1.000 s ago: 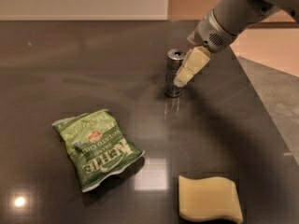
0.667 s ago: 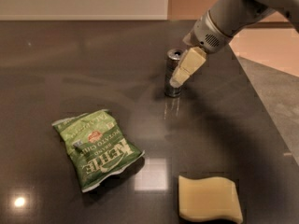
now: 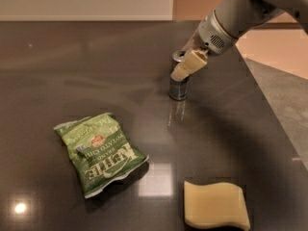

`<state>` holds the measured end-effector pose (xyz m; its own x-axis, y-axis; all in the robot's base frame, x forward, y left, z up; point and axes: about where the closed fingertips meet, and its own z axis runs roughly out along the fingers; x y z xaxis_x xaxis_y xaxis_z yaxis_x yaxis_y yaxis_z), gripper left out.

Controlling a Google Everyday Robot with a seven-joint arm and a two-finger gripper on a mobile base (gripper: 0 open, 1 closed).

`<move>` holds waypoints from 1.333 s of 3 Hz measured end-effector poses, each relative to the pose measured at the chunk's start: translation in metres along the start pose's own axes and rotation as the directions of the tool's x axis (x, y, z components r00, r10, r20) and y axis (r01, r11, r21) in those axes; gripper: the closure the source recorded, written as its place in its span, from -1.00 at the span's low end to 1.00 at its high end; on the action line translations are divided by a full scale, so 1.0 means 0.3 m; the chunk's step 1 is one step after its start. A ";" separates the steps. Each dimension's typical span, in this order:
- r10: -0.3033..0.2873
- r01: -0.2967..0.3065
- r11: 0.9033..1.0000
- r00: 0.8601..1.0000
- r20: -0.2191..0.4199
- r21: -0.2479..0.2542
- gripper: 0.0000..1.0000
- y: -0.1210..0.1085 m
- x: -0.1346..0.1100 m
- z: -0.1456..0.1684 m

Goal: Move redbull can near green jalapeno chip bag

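Observation:
The redbull can (image 3: 178, 88) stands upright on the dark table (image 3: 96, 61), right of centre and towards the back. My gripper (image 3: 183, 72) reaches down from the upper right and sits at the can's upper part, covering some of its top. The green jalapeno chip bag (image 3: 100, 153) lies flat at the front left, well apart from the can, its lettering upside down to the camera.
A pale yellow wavy-edged sponge (image 3: 215, 205) lies at the front right. The table's right edge (image 3: 269, 114) runs diagonally past the arm, with a lighter floor beyond. A wall stands behind the table's far edge.
My gripper has shifted slightly left and up, further over the can's top. The can, the bag and the sponge have not moved.

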<state>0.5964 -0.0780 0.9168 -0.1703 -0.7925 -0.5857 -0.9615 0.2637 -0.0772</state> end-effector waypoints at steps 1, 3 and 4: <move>-0.013 0.013 1.000 1.000 0.025 -0.023 0.30 0.031 -0.017 -0.016; -0.122 0.146 0.974 0.982 0.141 -0.173 1.00 0.248 -0.136 -0.033; -0.174 0.220 0.939 0.967 0.187 -0.263 1.00 0.382 -0.188 -0.023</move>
<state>0.4944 -0.0069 0.9467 0.0426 -0.7090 -0.7040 -0.9974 -0.0709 0.0111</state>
